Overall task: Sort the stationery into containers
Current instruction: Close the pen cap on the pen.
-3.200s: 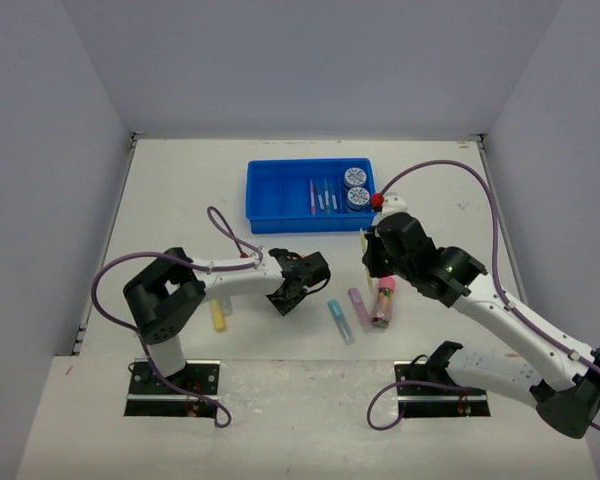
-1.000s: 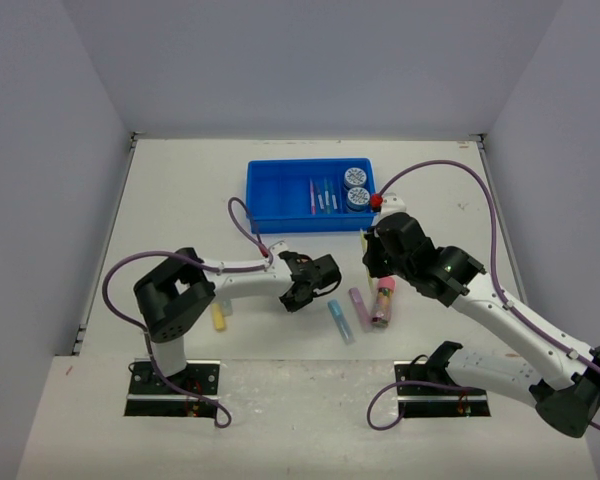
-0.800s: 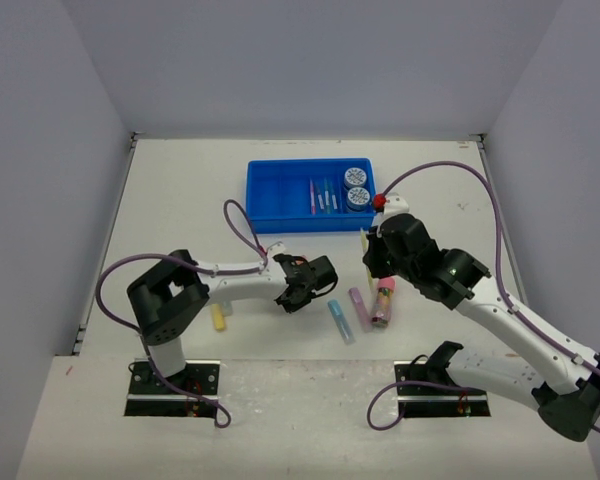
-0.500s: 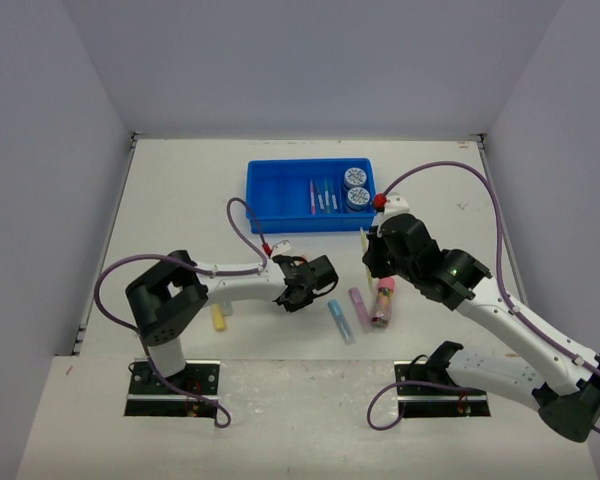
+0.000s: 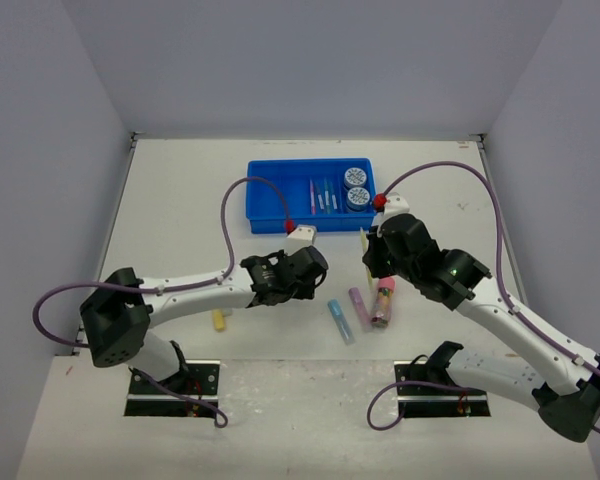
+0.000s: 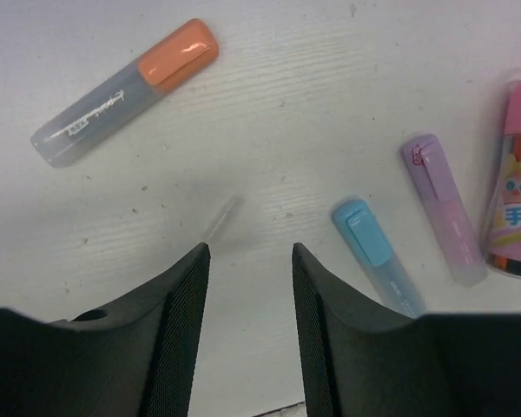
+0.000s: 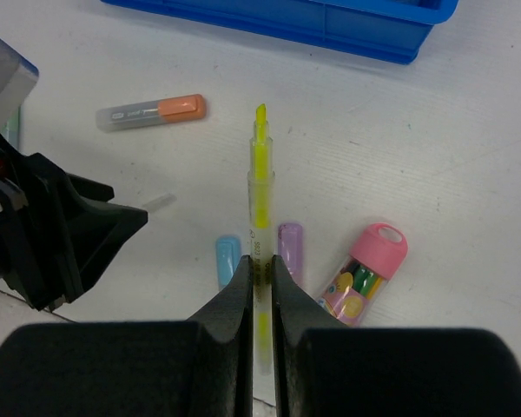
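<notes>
Near the left edge of the bench (image 5: pixel 170 200), a second yellow marker (image 5: pixel 218 320) lies beside another marker, close to the left arm's base. The left gripper (image 6: pixel 248 252) reaches out over the middle of the bench with its fingers (image 6: pixel 184 321) spread and nothing between them. Just ahead of its left fingertip lies a small clear sliver (image 6: pixel 219 217), too faint to identify. Farther ahead and to the left is an orange marker (image 6: pixel 126 91), flat on the bench and well clear of the fingers.

To the right of that gripper three things lie side by side: a blue marker (image 6: pixel 373 252), a purple marker (image 6: pixel 443 208) just beside it, and a pink tube (image 6: pixel 514 217) with coloured sticks showing inside.

Above that group, the right gripper (image 7: pixel 260 265) is pressed together on a yellow marker (image 7: pixel 260 200), pinching its barrel. The bare yellow tip points toward the blue tray (image 5: pixel 275 195) at the back of the bench. In the tray's right half sit several thin pens (image 5: pixel 323 196) and, at the far right, two round discs (image 5: pixel 356 177), one behind the other.
</notes>
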Controlling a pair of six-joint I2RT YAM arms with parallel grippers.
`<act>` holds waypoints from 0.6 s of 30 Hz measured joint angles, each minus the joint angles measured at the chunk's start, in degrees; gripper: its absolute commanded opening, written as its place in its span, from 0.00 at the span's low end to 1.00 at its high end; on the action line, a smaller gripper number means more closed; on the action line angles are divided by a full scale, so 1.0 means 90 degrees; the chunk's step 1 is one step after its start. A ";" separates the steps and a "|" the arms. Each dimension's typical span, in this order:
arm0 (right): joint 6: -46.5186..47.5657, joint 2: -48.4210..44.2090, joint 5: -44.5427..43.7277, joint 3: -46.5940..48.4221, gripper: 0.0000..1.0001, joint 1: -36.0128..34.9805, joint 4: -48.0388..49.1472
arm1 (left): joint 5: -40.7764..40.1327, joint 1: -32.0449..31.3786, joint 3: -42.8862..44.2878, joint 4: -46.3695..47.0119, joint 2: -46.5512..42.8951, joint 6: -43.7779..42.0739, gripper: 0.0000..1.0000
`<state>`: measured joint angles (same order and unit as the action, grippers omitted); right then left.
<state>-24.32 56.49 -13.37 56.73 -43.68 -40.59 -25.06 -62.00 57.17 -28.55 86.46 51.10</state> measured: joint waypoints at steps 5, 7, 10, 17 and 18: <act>0.0000 -0.0002 -0.0003 0.0000 0.00 0.0000 -0.0006 | 0.0134 0.0006 0.0020 0.0214 0.0467 -0.0943 0.44; 0.0000 -0.0016 -0.0005 0.0000 0.00 0.0000 -0.0008 | 0.0183 0.0032 0.0022 0.0240 0.0653 -0.1243 0.43; 0.0000 -0.0062 -0.0012 0.0000 0.00 0.0000 -0.0009 | 0.0317 0.0106 0.0028 0.0268 0.0858 -0.1608 0.42; 0.0000 -0.0078 -0.0019 0.0000 0.00 0.0000 -0.0011 | 0.0698 0.0177 0.0027 0.0353 0.1061 -0.1911 0.41; 0.0000 -0.0075 -0.0019 0.0000 0.00 0.0000 -0.0011 | 0.0770 0.0177 0.0022 0.0405 0.1061 -0.1932 0.41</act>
<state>-24.32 55.82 -13.54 56.73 -43.68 -40.69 -18.13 -60.40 57.37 -24.91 96.01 33.70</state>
